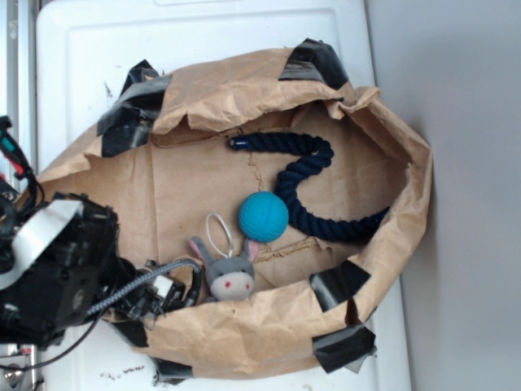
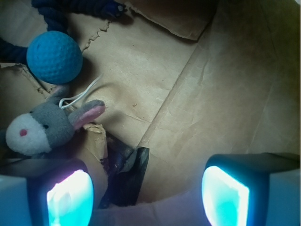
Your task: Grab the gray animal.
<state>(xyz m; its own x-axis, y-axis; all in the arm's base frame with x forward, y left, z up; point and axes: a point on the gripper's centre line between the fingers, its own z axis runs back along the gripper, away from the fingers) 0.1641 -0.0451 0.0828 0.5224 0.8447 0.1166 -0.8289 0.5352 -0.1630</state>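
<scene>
My claw (image 2: 148, 197) spread wide, empty. Gray animal (image 2: 44, 126) at 10 o'clock in wrist view, just past left finger (image 2: 66, 197), beside blue ball (image 2: 54, 56). Ears point 2 o'clock. I judge leftward shift needed.

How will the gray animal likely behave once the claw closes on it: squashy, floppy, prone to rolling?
The gray animal looks like soft plush, so it will probably squash rather than resist. Its long ears and white string loop would likely flop or snag. Unlike the blue ball touching it, it seems unlikely to roll. The claw is open.
</scene>
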